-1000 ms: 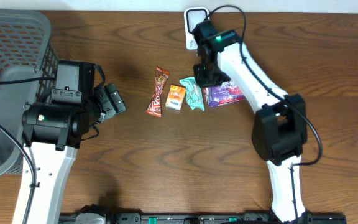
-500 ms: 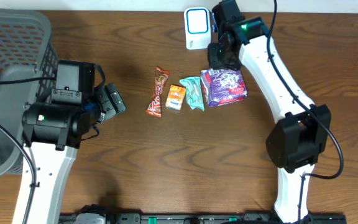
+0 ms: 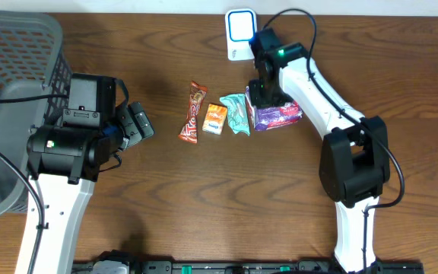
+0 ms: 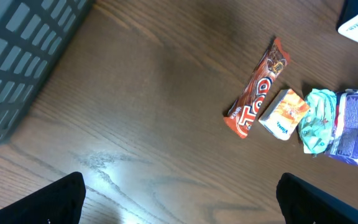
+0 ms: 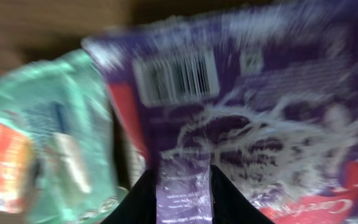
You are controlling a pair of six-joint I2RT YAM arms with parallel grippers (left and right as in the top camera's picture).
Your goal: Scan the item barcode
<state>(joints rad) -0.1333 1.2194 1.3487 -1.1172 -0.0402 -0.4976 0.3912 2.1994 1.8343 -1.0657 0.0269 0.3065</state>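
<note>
Right gripper (image 5: 182,190) points down over the purple packet (image 5: 260,124), its dark fingers (image 5: 143,198) narrowly apart with wrapper showing between them; they do not pinch it. The packet lies on the table (image 3: 204,198), barcode (image 5: 176,78) upward, just beside a green pouch (image 5: 61,124) and near the white scanner (image 3: 239,32). Left gripper (image 4: 179,186) hovers well apart, jaws wide and empty. The basket (image 3: 14,76) is cropped at the frame edge.

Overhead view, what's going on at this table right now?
The right gripper hovers part open over the purple packet, lying on the table barcode up. The white scanner stands just behind it. The left gripper hangs open and empty beside the grey basket. A red bar, orange box and teal packet lie alongside.
</note>
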